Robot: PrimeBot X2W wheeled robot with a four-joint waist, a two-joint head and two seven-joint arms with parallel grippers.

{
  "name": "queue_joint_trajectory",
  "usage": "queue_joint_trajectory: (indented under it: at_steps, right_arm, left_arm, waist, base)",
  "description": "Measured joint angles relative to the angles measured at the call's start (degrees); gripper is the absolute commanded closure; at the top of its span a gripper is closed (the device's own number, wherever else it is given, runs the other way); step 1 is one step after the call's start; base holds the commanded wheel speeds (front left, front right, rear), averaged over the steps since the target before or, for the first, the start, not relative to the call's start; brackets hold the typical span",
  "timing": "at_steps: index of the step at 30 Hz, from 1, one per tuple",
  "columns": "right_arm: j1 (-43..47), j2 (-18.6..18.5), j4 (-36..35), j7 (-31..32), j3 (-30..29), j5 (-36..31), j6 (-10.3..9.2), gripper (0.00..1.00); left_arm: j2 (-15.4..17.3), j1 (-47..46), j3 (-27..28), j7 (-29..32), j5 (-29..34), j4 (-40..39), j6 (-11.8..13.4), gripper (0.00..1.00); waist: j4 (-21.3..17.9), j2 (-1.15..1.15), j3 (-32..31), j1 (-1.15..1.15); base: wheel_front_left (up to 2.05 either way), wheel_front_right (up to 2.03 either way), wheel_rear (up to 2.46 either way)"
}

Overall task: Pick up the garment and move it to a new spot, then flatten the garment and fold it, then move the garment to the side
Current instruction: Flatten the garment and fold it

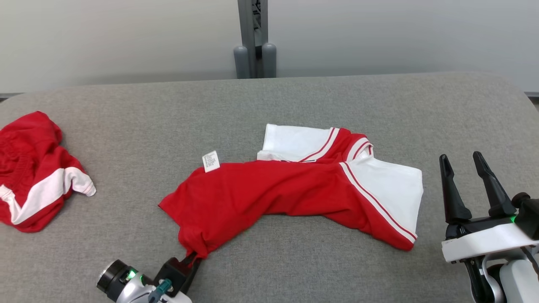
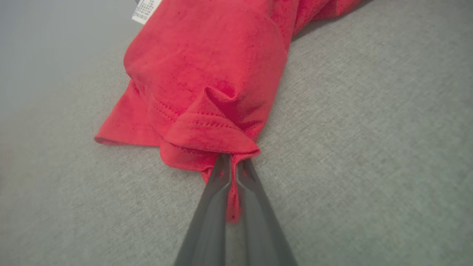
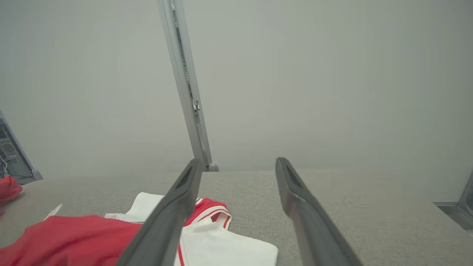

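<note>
A red shirt with white sleeves, the garment (image 1: 273,189), lies crumpled across the middle of the grey padded table (image 1: 294,97). Its white label (image 1: 211,161) sticks up at the back left. My left gripper (image 1: 194,257) is at the garment's near left corner and is shut on the red hem. In the left wrist view the gripper (image 2: 232,162) pinches a fold of the garment (image 2: 207,66), with a strip of fabric between its fingers. My right gripper (image 1: 461,156) stands open to the right of the white sleeve, apart from it. The right wrist view shows this gripper (image 3: 240,164) off to the right of the garment (image 3: 74,236).
A second red and white garment (image 1: 33,172) lies bunched at the table's far left edge. A grey post (image 1: 254,38) stands behind the table against a pale wall. Bare table stretches in front of the shirt and to its right.
</note>
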Motion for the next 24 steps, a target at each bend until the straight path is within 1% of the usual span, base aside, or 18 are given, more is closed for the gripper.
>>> queue_joint_trajectory:
  at_steps: [5, 6, 7, 8, 13, 17, 21, 22, 24]
  right_arm:
    - [0.41, 0.16, 0.42, 0.00, -0.12, -0.10, 0.00, 0.00]
    - [0.70, 0.18, 0.55, 0.00, -0.08, -0.10, 0.00, 0.00]
    - [0.96, 0.19, 0.77, 0.00, -0.03, -0.11, 0.00, 0.00]
    - [1.07, 0.20, 1.03, 0.00, 0.01, -0.12, 0.00, 0.00]
    - [1.12, 0.25, 2.21, 0.00, 0.23, -0.34, 0.00, 0.00]
    - [1.39, 0.44, 2.42, 0.00, 0.02, -0.49, 0.00, 0.00]
    - [2.20, 0.62, 2.45, 0.00, -0.46, -0.51, 0.00, 0.00]
    - [2.26, 0.65, 2.41, 0.00, -0.66, -0.52, 0.00, 0.00]
    - [2.30, 0.73, 2.32, 0.00, -0.74, -0.53, 0.00, 0.00]
  left_arm:
    - [-0.08, -0.05, -2.24, -0.10, 0.23, 2.99, -1.12, 1.00]
    - [-0.34, -0.10, -2.45, -0.14, 0.04, 3.74, -1.35, 0.95]
    - [-0.59, -0.16, -2.61, -0.14, -0.13, 4.21, -1.51, 0.52]
    - [-0.78, -0.24, -2.63, -0.13, -0.33, 4.42, -1.53, 0.00]
    - [-1.34, -0.22, -1.43, -0.03, -2.29, 4.61, -1.42, 0.00]
    - [-0.78, -0.08, 1.13, 0.02, -4.27, 1.92, -0.45, 0.00]
    - [-0.68, 0.60, 5.36, 0.02, -7.97, -2.11, 0.09, 0.00]
    - [-0.44, 1.09, 7.45, 0.02, -9.26, -4.12, 0.59, 0.00]
    - [-0.41, 1.13, 9.79, 0.02, -10.71, -6.31, 1.21, 0.00]
  waist:
    - [1.04, 0.00, -1.38, 0.00]
    - [1.16, 0.00, -1.65, 0.00]
    - [1.28, 0.00, -1.90, 0.00]
    - [1.37, 0.00, -2.15, 0.00]
    - [1.49, 0.00, -3.18, 0.00]
    - [1.36, 0.00, -3.77, 0.00]
    - [1.27, 0.00, -4.29, 0.00]
    - [1.27, 0.00, -4.46, 0.00]
    - [1.26, 0.00, -4.53, 0.00]
  base:
    - [0.00, 0.00, 0.00]
    - [0.00, 0.00, 0.00]
    - [0.00, 0.00, 0.00]
    - [0.00, 0.00, 0.00]
    - [0.00, 0.00, 0.00]
    - [0.00, 0.00, 0.00]
    - [0.00, 0.00, 0.00]
    - [0.00, 0.00, 0.00]
    - [0.00, 0.00, 0.00]
